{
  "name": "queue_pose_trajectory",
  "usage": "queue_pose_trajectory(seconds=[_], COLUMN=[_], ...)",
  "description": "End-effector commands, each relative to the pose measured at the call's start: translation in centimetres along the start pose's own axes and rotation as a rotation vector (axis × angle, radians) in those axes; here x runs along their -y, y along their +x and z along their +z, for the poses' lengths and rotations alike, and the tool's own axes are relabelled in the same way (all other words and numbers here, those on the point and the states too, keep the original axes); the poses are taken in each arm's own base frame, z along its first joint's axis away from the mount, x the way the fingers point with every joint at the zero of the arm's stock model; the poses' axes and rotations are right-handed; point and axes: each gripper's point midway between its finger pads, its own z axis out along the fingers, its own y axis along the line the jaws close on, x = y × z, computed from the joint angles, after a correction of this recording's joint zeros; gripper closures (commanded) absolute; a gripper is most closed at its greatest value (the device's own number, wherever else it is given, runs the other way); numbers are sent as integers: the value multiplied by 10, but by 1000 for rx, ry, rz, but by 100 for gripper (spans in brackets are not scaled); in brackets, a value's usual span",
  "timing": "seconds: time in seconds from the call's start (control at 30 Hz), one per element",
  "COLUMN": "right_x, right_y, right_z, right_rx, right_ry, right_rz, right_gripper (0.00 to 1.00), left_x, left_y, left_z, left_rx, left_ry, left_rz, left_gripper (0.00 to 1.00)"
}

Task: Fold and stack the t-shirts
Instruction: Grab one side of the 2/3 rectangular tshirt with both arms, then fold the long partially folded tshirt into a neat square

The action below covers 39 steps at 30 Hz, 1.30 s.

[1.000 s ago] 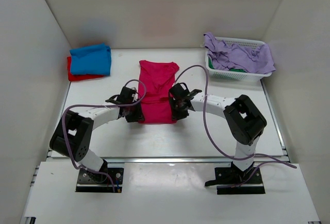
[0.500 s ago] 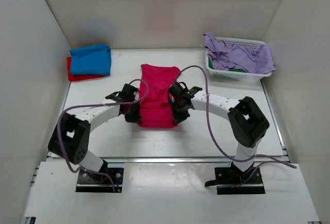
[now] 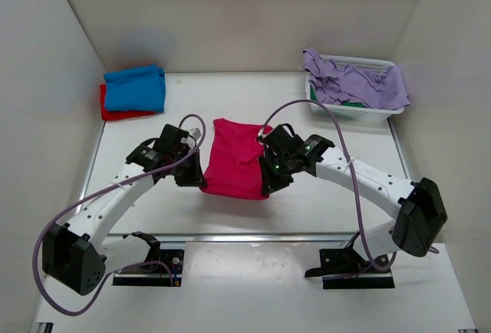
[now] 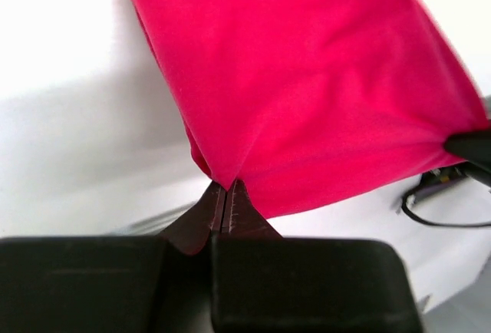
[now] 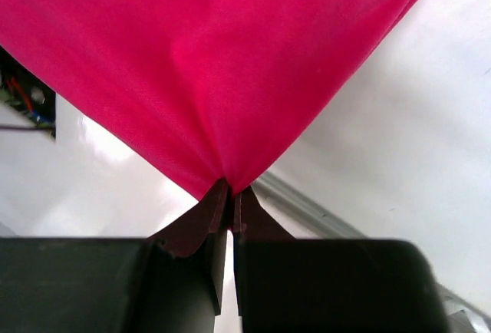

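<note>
Crimson-pink cloth fills the upper part of both wrist views and runs off their top edges, so neither shows the garment whole. In the overhead view the crimson-pink t-shirt (image 3: 232, 158) sits at the middle of the frame, folded narrow, its near edge held up above the white table (image 3: 307, 206). Its two near corners are covered there by the gripper bodies.

The left gripper (image 4: 226, 195) has its dark fingers pressed together on one pinched corner of the cloth, which fans upward from the tips. The right gripper (image 5: 230, 195) is clamped the same way on the other near corner. At the right edge of the left wrist view, a dark tip holds the shirt's other near corner taut. Whether the shirt's far edge rests on the table or hangs free is hard to tell.

In the upper left of the overhead frame a folded blue t-shirt (image 3: 136, 87) lies on top of a red t-shirt (image 3: 113, 113). Only the left and lower margins of the red one show.

In the upper right stands a white slatted basket (image 3: 337, 108). A crumpled lilac cloth (image 3: 353, 84) heaps over it and spills past its rim, hiding most of the inside. A sliver of green cloth (image 3: 354, 104) peeks out beneath the lilac at the near wall, too little to identify.
</note>
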Motion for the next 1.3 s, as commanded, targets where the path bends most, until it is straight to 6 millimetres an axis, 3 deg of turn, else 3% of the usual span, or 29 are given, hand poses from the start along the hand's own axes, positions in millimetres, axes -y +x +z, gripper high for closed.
queue_pose_trajectory(seconds=[0.0, 0.17, 0.4, 0.77, 1.13, 1.27], right_x=[-3, -12, -2, 34, 66, 75], right_y=[21, 20, 6, -31, -102, -125], right_z=[-16, -36, -49, -43, -35, -26], right_rx=[-30, -13, 21, -9, -2, 7], right_ry=[-15, -56, -38, -24, 11, 11], right_rz=[24, 33, 61, 92, 76, 77], right_gripper=[100, 100, 100, 100, 100, 99], left_x=[1, 10, 20, 20, 13, 7], left_y=[11, 2, -15, -59, -121, -132], left_z=[-19, -36, -43, -20, 6, 19], left_rx=[8, 40, 50, 15, -2, -17], left_ry=[19, 49, 81, 94, 94, 100], left_rz=[-12, -20, -33, -44, -74, -86], left_gripper=[100, 100, 100, 100, 98, 97])
